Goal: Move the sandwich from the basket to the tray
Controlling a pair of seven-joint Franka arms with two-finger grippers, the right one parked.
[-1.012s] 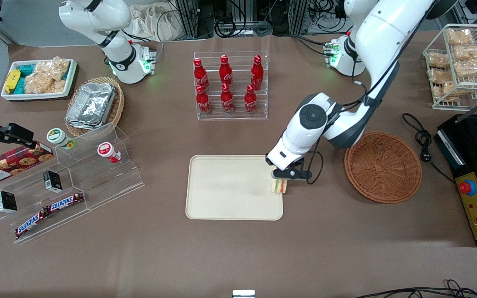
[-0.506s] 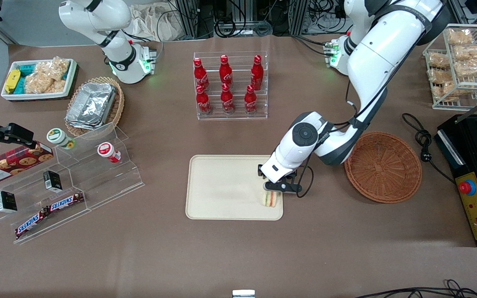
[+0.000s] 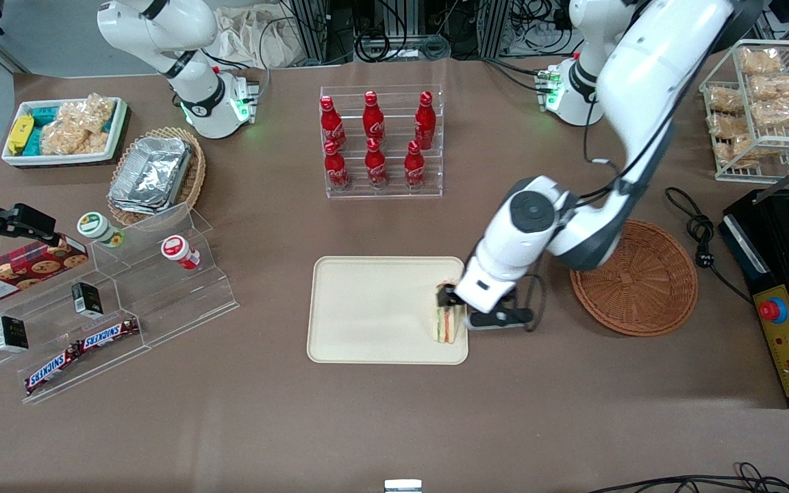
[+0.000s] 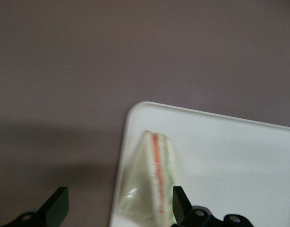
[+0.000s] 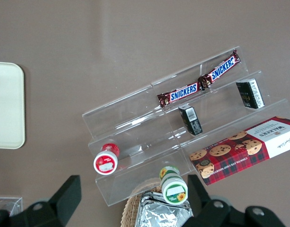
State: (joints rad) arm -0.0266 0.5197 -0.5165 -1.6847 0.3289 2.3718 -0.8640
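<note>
The sandwich (image 3: 446,327) (image 4: 152,184), a wrapped wedge with orange and green layers, stands on the cream tray (image 3: 374,311) (image 4: 230,156) at the middle of its short edge nearest the basket, close to the rim. My left gripper (image 3: 468,309) (image 4: 117,208) is moving fast well above it, open, with its black fingers apart on either side of the wedge and not touching it. One finger (image 4: 180,204) is beside the sandwich over the tray; the other (image 4: 55,208) is over the bare table. The reddish-brown wicker basket (image 3: 634,277) sits empty toward the working arm's end, partly covered by my arm.
A clear rack of red cola bottles (image 3: 375,144) stands farther from the front camera than the tray. A stepped acrylic shelf with snack bars (image 3: 114,301) lies toward the parked arm's end. A black appliance with a red button (image 3: 774,308) and a cable (image 3: 699,233) sit beside the basket.
The gripper carried the sandwich over the tray's short edge, then let go: its fingers are now apart and the hand has shifted slightly toward the basket while the sandwich stays on the tray.
</note>
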